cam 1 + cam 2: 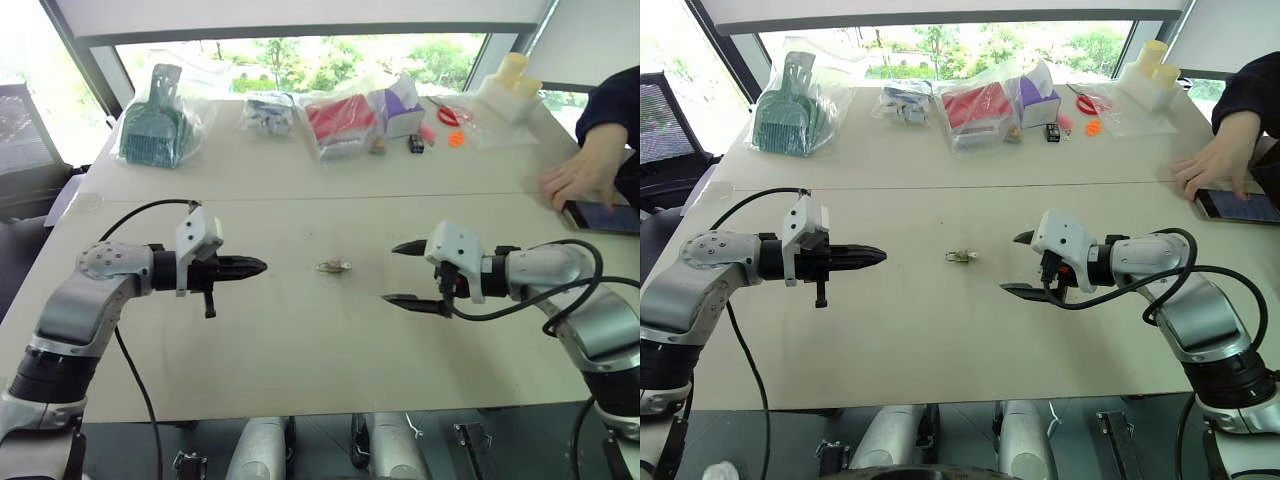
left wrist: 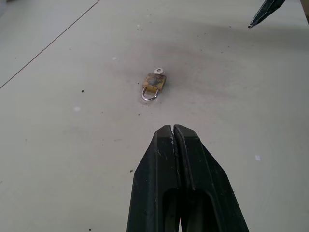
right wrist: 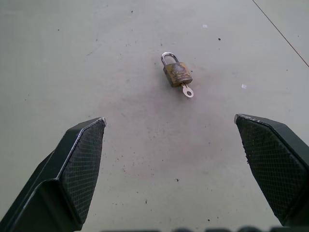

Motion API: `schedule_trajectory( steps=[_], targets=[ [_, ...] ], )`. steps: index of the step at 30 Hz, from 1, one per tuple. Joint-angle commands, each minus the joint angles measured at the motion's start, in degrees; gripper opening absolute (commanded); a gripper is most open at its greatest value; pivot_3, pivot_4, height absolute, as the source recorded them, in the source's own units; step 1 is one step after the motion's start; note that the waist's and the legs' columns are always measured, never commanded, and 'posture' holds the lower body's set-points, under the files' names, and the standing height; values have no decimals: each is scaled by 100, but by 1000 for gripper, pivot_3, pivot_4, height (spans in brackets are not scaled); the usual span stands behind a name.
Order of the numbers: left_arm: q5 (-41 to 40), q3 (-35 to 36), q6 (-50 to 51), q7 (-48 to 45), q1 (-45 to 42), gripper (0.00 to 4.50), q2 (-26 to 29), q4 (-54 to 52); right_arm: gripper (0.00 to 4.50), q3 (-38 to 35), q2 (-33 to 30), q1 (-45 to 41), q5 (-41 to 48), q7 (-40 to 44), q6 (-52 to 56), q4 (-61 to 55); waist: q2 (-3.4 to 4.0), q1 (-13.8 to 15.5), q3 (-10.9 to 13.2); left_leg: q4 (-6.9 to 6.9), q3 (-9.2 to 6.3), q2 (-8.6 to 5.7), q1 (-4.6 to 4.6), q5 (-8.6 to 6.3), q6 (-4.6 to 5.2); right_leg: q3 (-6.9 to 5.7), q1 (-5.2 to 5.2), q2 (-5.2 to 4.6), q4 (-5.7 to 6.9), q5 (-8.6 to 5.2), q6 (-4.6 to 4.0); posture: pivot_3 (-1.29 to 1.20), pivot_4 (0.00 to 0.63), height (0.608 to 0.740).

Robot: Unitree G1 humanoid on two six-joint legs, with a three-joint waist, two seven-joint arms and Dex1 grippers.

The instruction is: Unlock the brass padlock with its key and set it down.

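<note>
Here, brass padlock [image 3: 176, 73] lies flat; shackle's state unclear.

Brass padlock [image 1: 334, 266] on table [image 1: 300, 340] between left gripper [image 1: 255, 267] and right gripper [image 1: 396, 272].

Pale table [image 1: 300, 350], bright windows [image 1: 300, 60] behind, greenery outside, daylight

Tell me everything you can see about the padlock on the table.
The padlock is small, with a worn brass-yellow body and a silvery shackle that looks seated in the body. A silvery key sticks out of its base. It lies flat on the pale table, near the middle, between the two pincers and apart from both. Nothing but the table and key touches it.
</note>
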Motion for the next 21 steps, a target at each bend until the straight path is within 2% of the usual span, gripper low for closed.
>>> schedule_trajectory(
  steps=[1, 6, 21],
  targets=[
    [2, 61, -115, 63, -158, 0, -62, -37, 4441, -47, -84, -112, -77, 14, -148, -13, 0, 4, 0, 0, 0, 0, 0, 0, 0, 0, 0, 0, 0, 0, 0, 0, 150, 740],
    [-94, 76, 19, 5, -212, 0, -61, -99, 4441, -98, -31, -67, -28, -58, -49, -136, 0, -3, 0, 0, 1, -1, 0, 0, 0, 0, 0, 1, 1, 10, 17, 0, 150, 740],
    [288, -373, -278, -74, -834, 0, -409, 551, 4441, -44, 5, -175, -141, -109, -121, -80, 0, -1, 0, 2, 0, -20, 0, 1, 0, 0, 1, 1, 4, 13, 22, 0, 150, 740]
  ],
)
